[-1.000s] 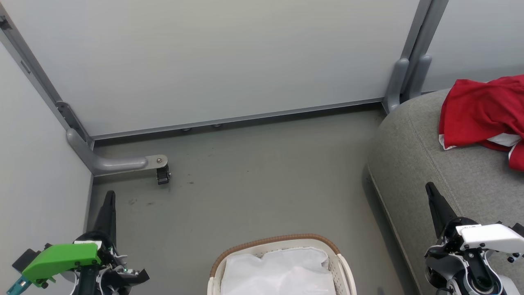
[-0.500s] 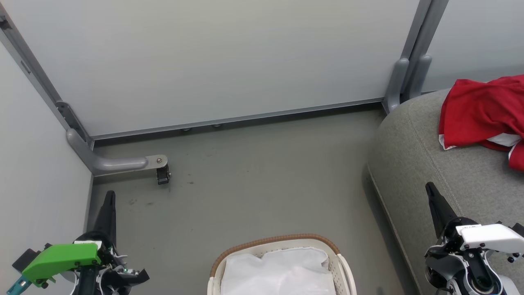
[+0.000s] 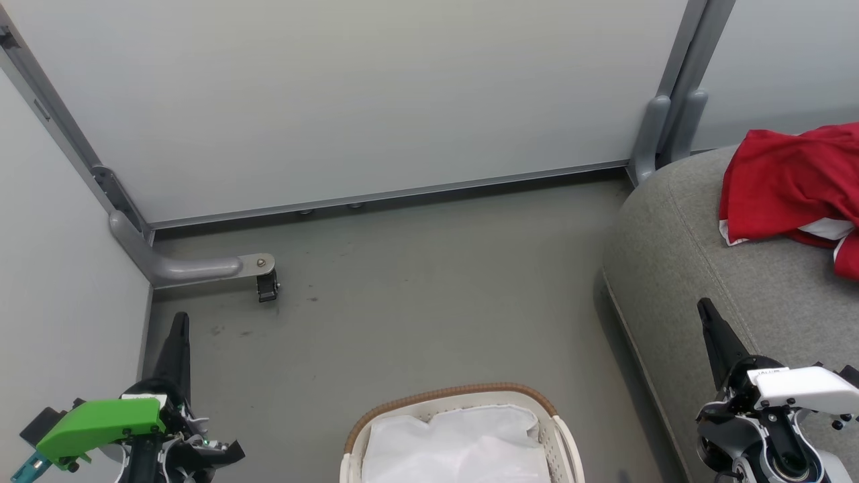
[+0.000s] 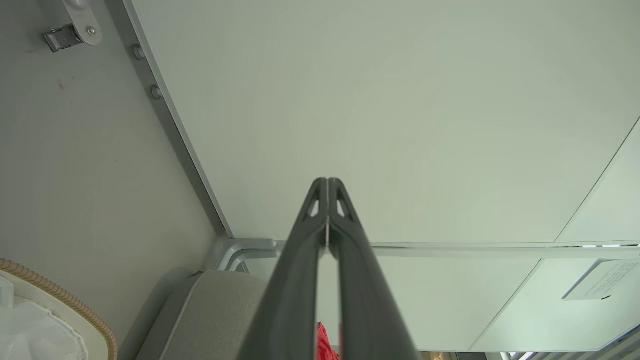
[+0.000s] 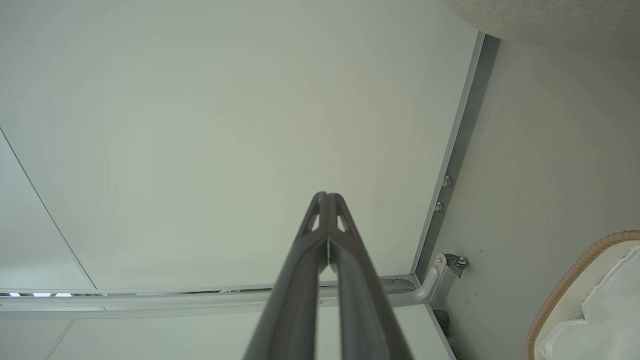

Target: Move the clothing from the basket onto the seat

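The clothing (image 3: 792,181) lies crumpled on top of the seat (image 3: 678,268), toward its far right, with part of it running off the edge of the head view. The basket (image 3: 456,392) stands on the floor (image 3: 416,302) just beside the seat and holds nothing but its white cloth liner (image 3: 456,443), so the move looks done.

The left jaws are pressed together and grip nothing; they sit low on the left, well apart from the basket. The right jaws are likewise pressed together and empty, pointing up over the near part of the seat, with bare grey upholstery between them and the garment.

The garment looks light, limp and thin. It lies in soft ridges with white trim (image 3: 829,229) showing at its near edge, and it would probably sag and trail from any single hold instead of keeping its shape. It should not be fragile or slippery, though a pinch on one thin layer could let the rest slide and drag.

If it needs shifting further onto the cushion, the best hold is likely a raised fold in the thick red middle, where several layers bunch. The flat trim edge looks a poorer choice, since the jaws would have to dig into the upholstery to get under it
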Tool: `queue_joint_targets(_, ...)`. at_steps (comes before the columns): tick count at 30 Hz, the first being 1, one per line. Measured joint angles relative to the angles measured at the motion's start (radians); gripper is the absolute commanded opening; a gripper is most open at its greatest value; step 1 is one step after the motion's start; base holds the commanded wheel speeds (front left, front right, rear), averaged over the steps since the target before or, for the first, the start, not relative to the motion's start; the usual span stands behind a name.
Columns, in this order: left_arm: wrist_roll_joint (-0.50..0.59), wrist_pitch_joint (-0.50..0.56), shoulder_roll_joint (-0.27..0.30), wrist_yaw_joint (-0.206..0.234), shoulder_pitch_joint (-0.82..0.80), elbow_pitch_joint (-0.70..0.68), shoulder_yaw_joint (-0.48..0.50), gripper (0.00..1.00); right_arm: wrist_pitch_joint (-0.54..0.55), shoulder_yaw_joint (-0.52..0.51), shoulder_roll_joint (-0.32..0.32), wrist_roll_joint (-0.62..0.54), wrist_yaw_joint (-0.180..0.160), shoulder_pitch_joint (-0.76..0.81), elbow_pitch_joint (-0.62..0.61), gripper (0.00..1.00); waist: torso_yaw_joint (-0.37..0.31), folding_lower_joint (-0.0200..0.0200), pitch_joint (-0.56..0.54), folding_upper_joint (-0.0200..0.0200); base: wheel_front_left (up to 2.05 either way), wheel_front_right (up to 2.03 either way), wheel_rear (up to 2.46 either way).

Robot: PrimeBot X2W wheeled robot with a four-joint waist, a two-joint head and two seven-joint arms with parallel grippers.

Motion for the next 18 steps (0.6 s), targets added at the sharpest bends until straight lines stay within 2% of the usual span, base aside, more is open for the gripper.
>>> queue_joint_targets(18,0.000,0.000,0.000,0.000,0.000,0.000,0.000,0.00,0.000,0.000,0.000,0.000,0.000,0.000,0.000,0.00,0.000,0.0000,0.000,0.0000,0.00,0.00,0.00)
